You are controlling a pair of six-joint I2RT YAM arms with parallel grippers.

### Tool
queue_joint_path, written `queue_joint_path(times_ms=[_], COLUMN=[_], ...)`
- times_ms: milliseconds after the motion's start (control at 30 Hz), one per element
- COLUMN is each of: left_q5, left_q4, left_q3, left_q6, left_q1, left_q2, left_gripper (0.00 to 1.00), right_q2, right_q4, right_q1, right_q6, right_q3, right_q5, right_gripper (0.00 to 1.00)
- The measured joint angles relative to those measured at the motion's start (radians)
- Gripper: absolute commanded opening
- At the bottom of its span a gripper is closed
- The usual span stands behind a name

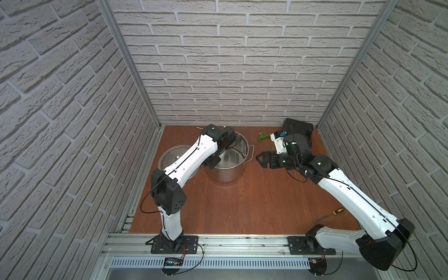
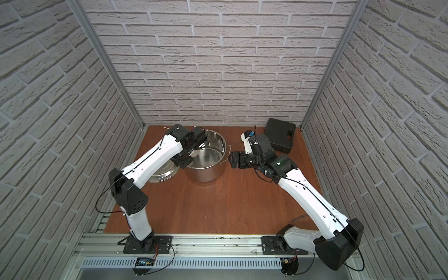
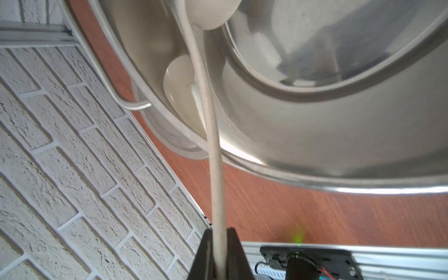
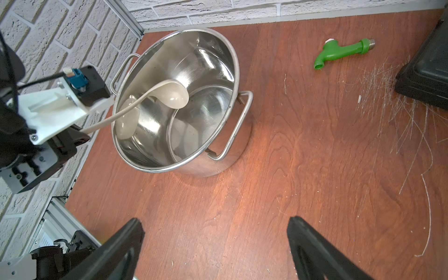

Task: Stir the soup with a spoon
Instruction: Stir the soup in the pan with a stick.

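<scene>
Spoon [image 4: 175, 95], a cream-coloured plastic ladle with a round deep bowl and a long slim handle, appears in the right wrist view with its bowl inside the round stainless-steel pot [image 4: 208, 53], below rim level; contact with the pot floor cannot be determined. The handle passes over the rim to the left end effector [image 4: 81, 134], which grips it. The right end effector [image 4: 214, 219] has its black fingers [image 4: 131, 242] spread wide and holds nothing, above the brown wooden counter [image 4: 266, 194]. A green plastic tap-shaped fitting [image 4: 339, 52] lies on the counter between the pot and a black plastic case [image 4: 426, 72]. In the left wrist view, the left end effector [image 3: 219, 232] is clamped tight on the spoon handle [image 3: 208, 121], which crosses the pot rim; a reflection of the bowl shows on the inner wall. In both top views, the left arm [image 1: 191, 157] [image 2: 155, 157] reaches over the pot [image 1: 228, 173] [image 2: 206, 174] and hides most of the spoon. A round steel lid [image 1: 169, 155] [image 2: 160, 178] lies just beside the pot, partly under that arm. The right end effector [image 1: 259, 160] [image 2: 230, 158] points at the pot's side handle, near it but apart. A thin screwdriver with a yellow-and-black grip [image 1: 335, 212] lies well apart, beside the right arm.
</scene>
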Motion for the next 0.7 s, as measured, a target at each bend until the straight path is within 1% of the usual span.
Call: queue_joint_path(times_ms=[167, 333, 533, 700], left_q5=[0.004, 0.026, 0.055, 0.042], left_q4=[0.011, 0.027, 0.032, 0.031], left_q3=[0.095, 0.152, 0.143, 0.039], left_q6=[0.019, 0.024, 0.01, -0.021], left_q1=[-0.03, -0.087, -0.136, -0.144], left_q2=[0.093, 0.171, 0.171, 0.115], left_gripper=[0.0, 0.0, 0.0, 0.0], right_q2=[0.0, -0.01, -0.026, -0.026], right_q4=[0.0, -0.003, -0.01, -0.008], right_q1=[0.0, 0.0, 0.0, 0.0], right_q6=[0.0, -0.001, -0.002, -0.002], right_q3=[0.0, -0.002, -0.003, -0.004], right_q5=[0.003, 0.011, 0.019, 0.019], right_gripper=[0.96, 0.96, 0.96, 0.96])
